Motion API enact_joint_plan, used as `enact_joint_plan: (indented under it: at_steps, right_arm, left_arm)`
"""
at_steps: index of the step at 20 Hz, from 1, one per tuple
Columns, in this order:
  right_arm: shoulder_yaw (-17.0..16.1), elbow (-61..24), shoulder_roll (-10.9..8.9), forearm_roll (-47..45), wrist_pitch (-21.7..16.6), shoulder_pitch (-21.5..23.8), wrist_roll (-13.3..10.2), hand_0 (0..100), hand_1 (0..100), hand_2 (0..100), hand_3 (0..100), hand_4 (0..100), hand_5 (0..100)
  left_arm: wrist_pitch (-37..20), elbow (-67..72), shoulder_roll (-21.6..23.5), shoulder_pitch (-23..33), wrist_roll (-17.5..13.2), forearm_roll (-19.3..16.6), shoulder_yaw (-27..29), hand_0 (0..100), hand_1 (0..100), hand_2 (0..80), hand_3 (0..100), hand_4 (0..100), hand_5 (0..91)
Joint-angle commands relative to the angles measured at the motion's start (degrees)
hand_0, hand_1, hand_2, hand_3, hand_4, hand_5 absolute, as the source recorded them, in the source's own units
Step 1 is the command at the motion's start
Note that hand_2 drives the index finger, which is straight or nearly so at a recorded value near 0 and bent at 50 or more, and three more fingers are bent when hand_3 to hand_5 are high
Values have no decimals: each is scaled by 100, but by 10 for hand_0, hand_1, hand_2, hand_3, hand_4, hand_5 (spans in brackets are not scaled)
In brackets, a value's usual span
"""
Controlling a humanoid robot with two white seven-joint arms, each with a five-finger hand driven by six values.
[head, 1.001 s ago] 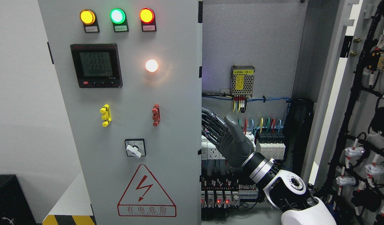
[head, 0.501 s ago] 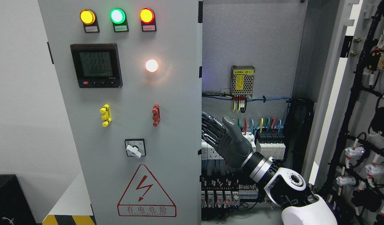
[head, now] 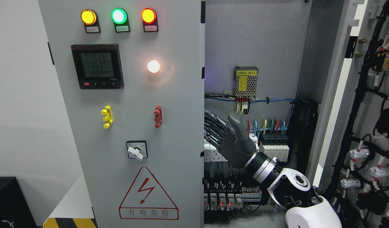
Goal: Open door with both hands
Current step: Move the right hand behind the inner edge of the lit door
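Note:
The cabinet's left door (head: 134, 95) is a grey panel with three lamps, a meter (head: 97, 66) and a rotary switch (head: 137, 150). It covers the left half of the cabinet. My right hand (head: 224, 136) reaches in from the lower right, inside the cabinet beside that door's free edge (head: 202, 126). Its dark fingers (head: 215, 126) stretch toward the edge with the tips hidden behind it, and the thumb points up. It grasps nothing. The right door (head: 371, 133) stands swung wide, showing its wired inner face. No left hand shows.
Inside the cabinet are a mesh power supply (head: 245, 81), a row of breakers (head: 273, 144) with coloured wires, and relays (head: 222, 199) low down, close behind my hand. A black box (head: 6, 202) sits at the lower left, by a yellow-black striped edge (head: 71, 222).
My right hand has shifted only slightly by the left door's edge, dipping and then rising a little. The doors have not visibly moved.

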Motion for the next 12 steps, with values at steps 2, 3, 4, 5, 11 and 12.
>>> enact_joint_plan:
  at_steps: [2, 3, 4, 5, 11, 12]
  right_arm:
    - [31, -36, -8, -87, 222, -24, 23, 56, 142, 0, 0, 0, 0]
    - [22, -36, -8, -79, 249, -42, 40, 56, 142, 0, 0, 0, 0]
    - [13, -36, 1, -79, 249, -60, 41, 56, 142, 0, 0, 0, 0]
    - [13, -36, -8, -87, 249, -60, 41, 56, 142, 0, 0, 0, 0]
    - [13, -36, -8, -87, 249, -77, 233, 56, 143, 0, 0, 0, 0]
    - [4, -36, -8, -70, 249, -77, 295, 56, 143, 0, 0, 0, 0]
  left_arm:
    - [1, 0, 0, 193, 0, 70, 114, 120, 556, 0, 0, 0, 0]
    - [1, 0, 0, 193, 0, 70, 114, 120, 556, 0, 0, 0, 0]
    - [1, 0, 0, 193, 0, 70, 114, 120, 556, 0, 0, 0, 0]
    - [1, 0, 0, 193, 0, 70, 114, 120, 556, 0, 0, 0, 0]
    - [1, 0, 0, 193, 0, 70, 114, 120, 556, 0, 0, 0, 0]
    - [1, 0, 0, 193, 0, 70, 114, 120, 556, 0, 0, 0, 0]
